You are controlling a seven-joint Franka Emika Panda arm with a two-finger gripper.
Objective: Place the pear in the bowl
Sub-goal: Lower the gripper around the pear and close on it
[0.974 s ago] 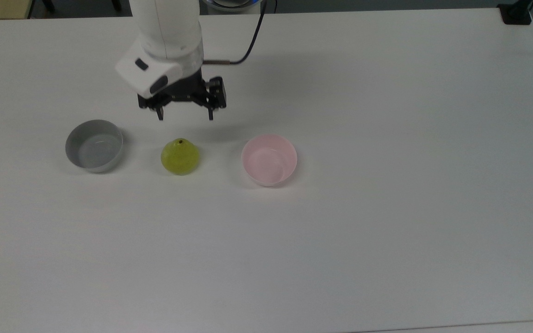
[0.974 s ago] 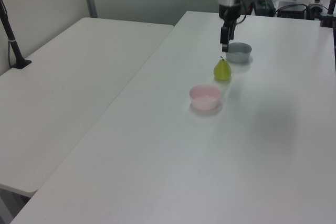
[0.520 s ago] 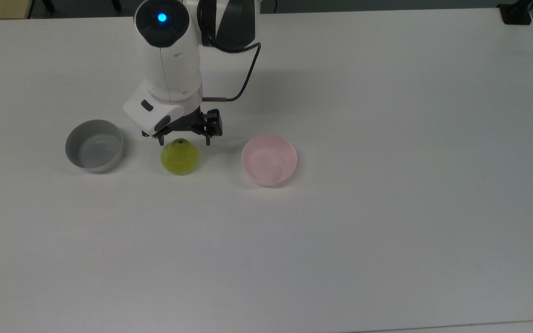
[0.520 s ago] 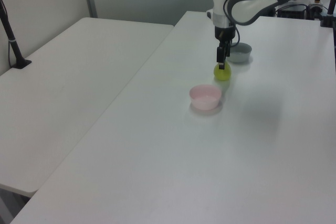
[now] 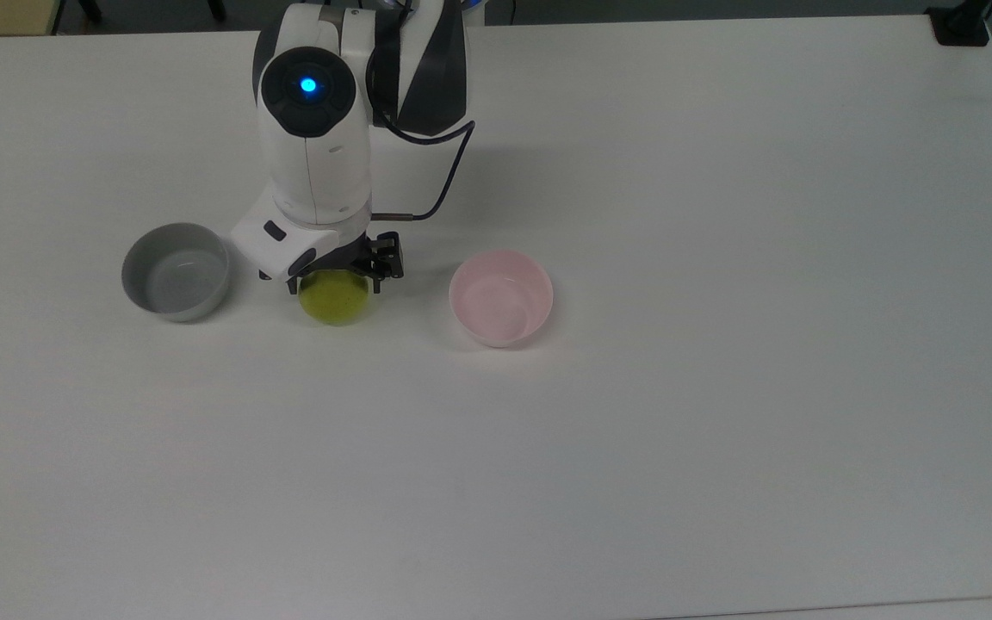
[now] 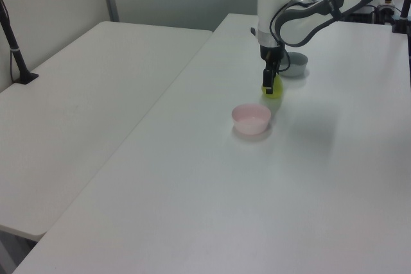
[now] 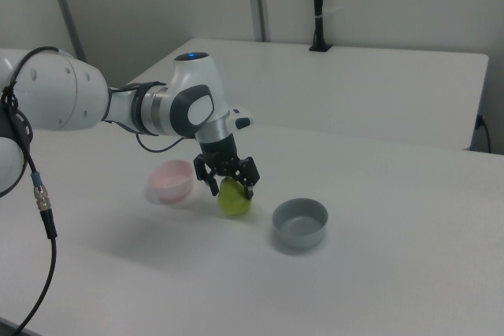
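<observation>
The yellow-green pear [image 5: 335,303] stands on the white table between two bowls, also seen as the pear [image 7: 234,201] and the pear [image 6: 275,90]. My gripper [image 5: 334,284] has come down over its top and is open, with one finger on each side of the fruit. The right view shows the gripper [image 7: 231,188] straddling the pear's upper half, and the wrist hides the stem. The pale pink bowl [image 5: 501,298] sits empty to the pear's right in the top view; it is the bowl [image 7: 171,181] on the right view's left.
A grey bowl [image 5: 175,272] of similar size stands to the pear's left in the top view, close to my wrist housing. A black cable [image 5: 440,189] loops behind the arm. A second white table [image 6: 83,94] adjoins on the left view's left.
The gripper has descended and moved toward the pear, from above and behind it to straddling it with its fingers still apart. Pear and bowls have not moved.
</observation>
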